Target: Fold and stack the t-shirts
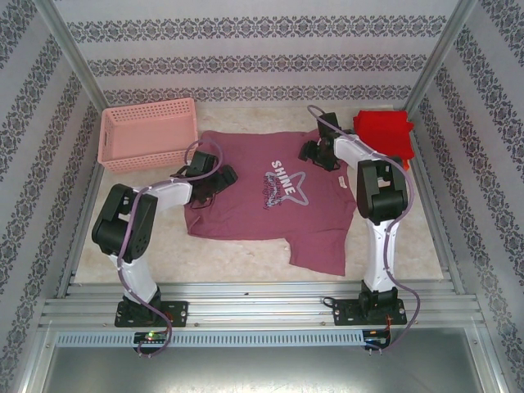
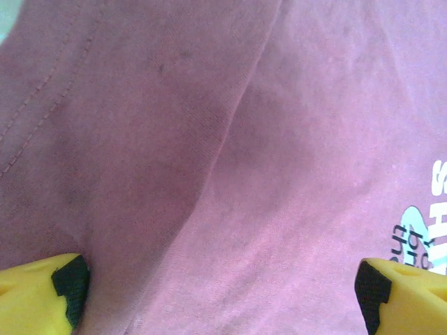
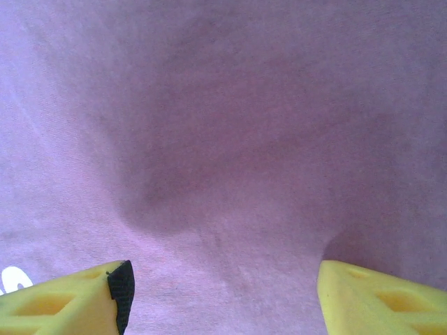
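Maroon shirt [image 1: 254,201] lies spread print-up mid-table [image 1: 246,258], white "SHINE" star print [image 1: 282,182] just right of its centre. One flap sticks out toward 5 o'clock.

Left gripper [image 1: 223,176] sits at the shirt's 9 o'clock edge. In the left wrist view the gripper [image 2: 220,296] is spread wide, yellow fingers [image 2: 35,296] at the bottom corners, and maroon cloth [image 2: 230,153] with a long crease and a stitched seam runs between them. Nothing is pinched. Tips look right down at the cloth, but contact cannot be told.

Right gripper [image 1: 315,153] sits at the shirt's 1 o'clock corner. In the right wrist view the gripper [image 3: 223,296] is also spread wide, fingers [image 3: 380,300] at the bottom corners, with dimpled cloth [image 3: 230,139] between. It holds nothing, and contact is again unclear.

Counts:
- Maroon shirts: one.
- Red pile [image 1: 383,131]: one, folded, at the table's 1 o'clock, just beyond the right arm. How many shirts are in it cannot be told.
- Pink basket [image 1: 147,155]: one, at 10 o'clock, near the shirt's far-left corner but apart from it.
- Arms: two.
- Grippers: two.
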`<control>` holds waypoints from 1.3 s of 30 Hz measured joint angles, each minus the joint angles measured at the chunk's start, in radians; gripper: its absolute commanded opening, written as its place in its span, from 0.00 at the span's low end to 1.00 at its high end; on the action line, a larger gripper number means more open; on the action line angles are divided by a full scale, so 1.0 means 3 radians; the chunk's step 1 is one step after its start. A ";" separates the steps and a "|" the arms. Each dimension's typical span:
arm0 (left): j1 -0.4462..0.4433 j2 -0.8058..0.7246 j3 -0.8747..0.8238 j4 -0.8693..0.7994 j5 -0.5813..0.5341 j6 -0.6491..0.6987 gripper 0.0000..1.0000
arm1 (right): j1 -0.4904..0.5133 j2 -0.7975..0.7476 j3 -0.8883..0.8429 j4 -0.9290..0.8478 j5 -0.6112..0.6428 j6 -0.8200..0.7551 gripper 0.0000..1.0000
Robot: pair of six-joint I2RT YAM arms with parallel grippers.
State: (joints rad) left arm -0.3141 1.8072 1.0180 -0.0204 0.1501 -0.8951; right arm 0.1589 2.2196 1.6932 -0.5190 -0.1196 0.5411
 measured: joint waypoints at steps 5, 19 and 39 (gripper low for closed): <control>0.0000 -0.0244 -0.0102 -0.0032 -0.0055 -0.0051 1.00 | -0.0126 0.0000 0.0003 -0.0104 0.0067 -0.0080 0.62; 0.0084 -0.0618 -0.0731 -0.0181 -0.0415 -0.0140 0.80 | -0.0467 0.0029 0.0062 -0.0137 0.0071 -0.0224 0.68; 0.0137 -0.0103 0.0581 -0.0863 -0.0678 0.0299 0.84 | 0.0193 -0.0889 -0.0635 0.0374 0.0047 -0.0407 0.73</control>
State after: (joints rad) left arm -0.2729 1.7763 1.1923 -0.2794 -0.0532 -0.8055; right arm 0.2169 1.9530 1.5028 -0.4068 -0.1055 0.4191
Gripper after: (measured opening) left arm 0.844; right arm 0.725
